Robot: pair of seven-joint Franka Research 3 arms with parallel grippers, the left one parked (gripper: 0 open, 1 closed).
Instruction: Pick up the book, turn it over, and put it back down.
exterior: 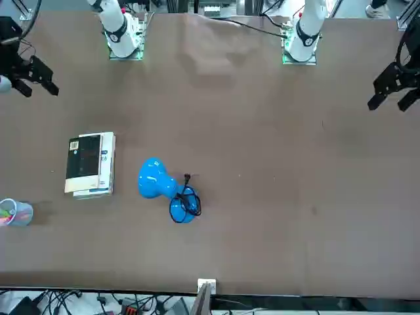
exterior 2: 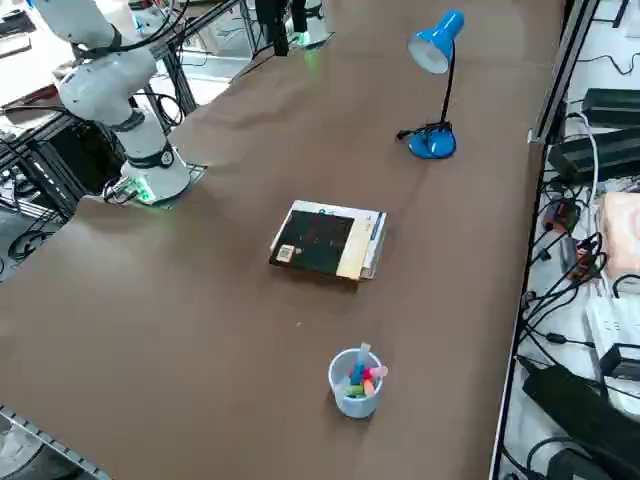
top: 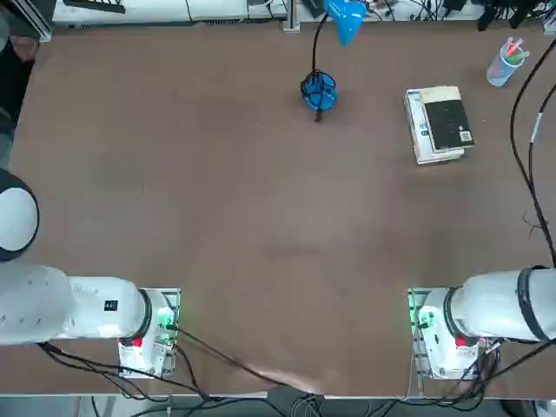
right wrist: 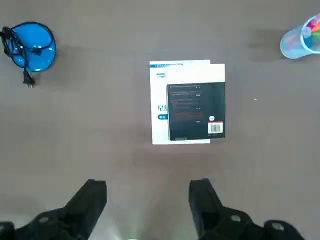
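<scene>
Right claw (right wrist: 147, 197) spread wide and empty, well above the tabletop (right wrist: 100, 140), with the paperback (right wrist: 187, 102) lying flat just ahead, barcode cover up: could easily skid or fan open if pinched off-centre, or clip the pen cup (right wrist: 300, 40) mid-flip.

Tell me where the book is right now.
The book lies flat on another white book, white-and-black cover up, in the top view's upper right, between the blue desk lamp and the pen cup, untouched, far from the open right gripper.
</scene>
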